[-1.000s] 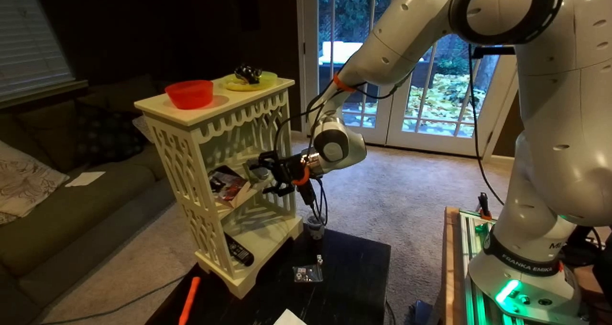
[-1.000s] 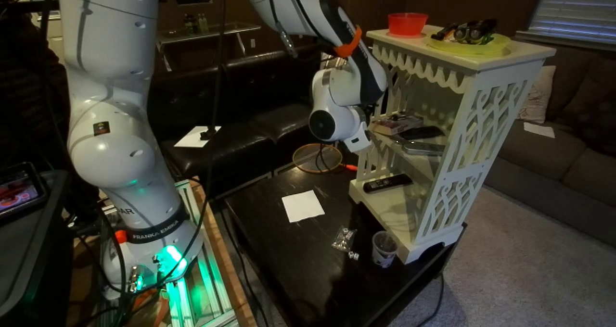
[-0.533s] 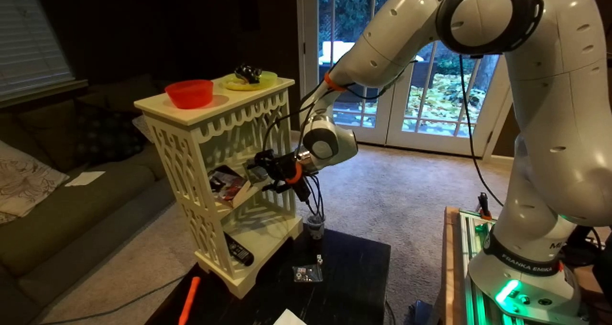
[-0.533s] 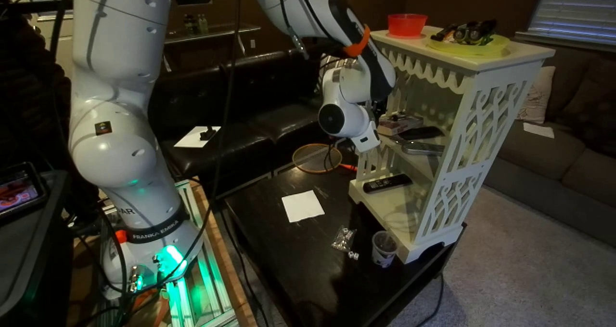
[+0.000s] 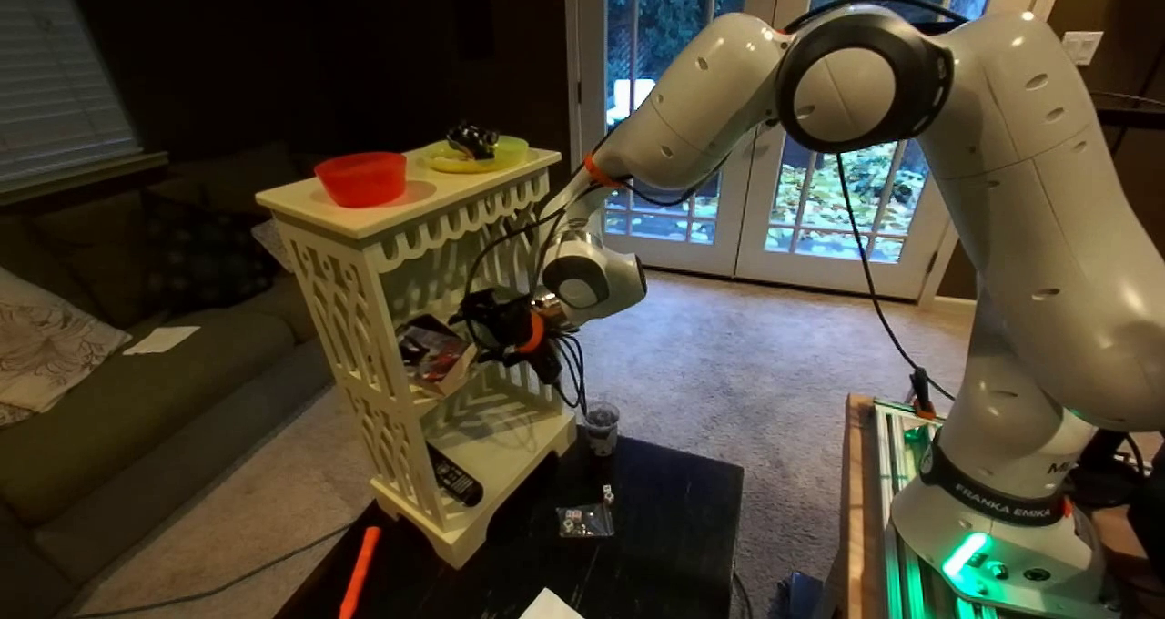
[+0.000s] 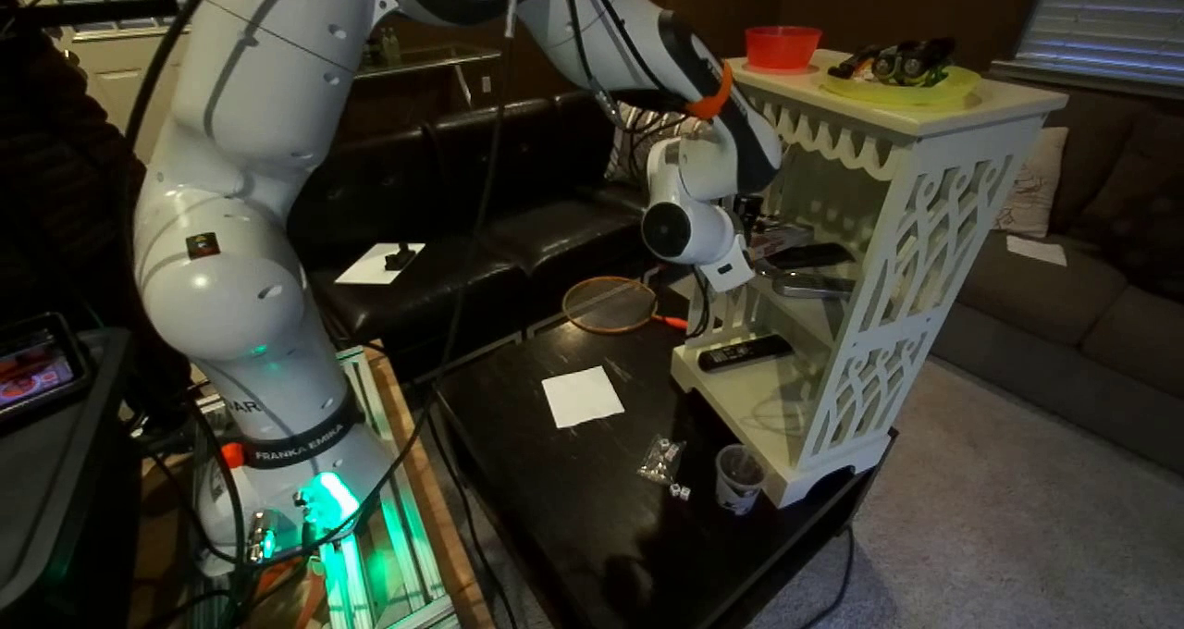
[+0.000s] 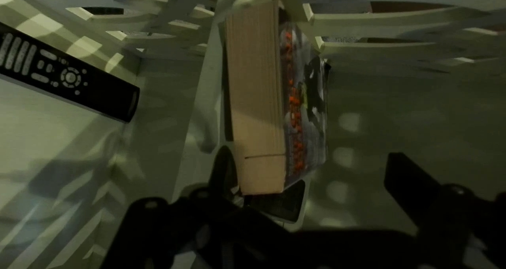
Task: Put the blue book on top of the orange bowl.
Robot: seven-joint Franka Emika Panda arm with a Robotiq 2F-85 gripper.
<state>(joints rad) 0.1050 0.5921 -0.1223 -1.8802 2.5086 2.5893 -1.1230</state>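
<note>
I've brought the black two-fingered gripper, fingers spread wide, nearer the thick dark-covered paperback inside the cream wooden shelf unit, halfway up; grasping looks close. The round red-orange plastic-looking bowl tops the unit.

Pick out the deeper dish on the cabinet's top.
The orange bowl; the yellow dish beside it has a much lower rim and carries dark objects.

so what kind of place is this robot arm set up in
Probably a living room in someone's home: there's a black leather-look sofa, a grayish-green sofa with a patterned pillow, and glass-paned doors.
</note>
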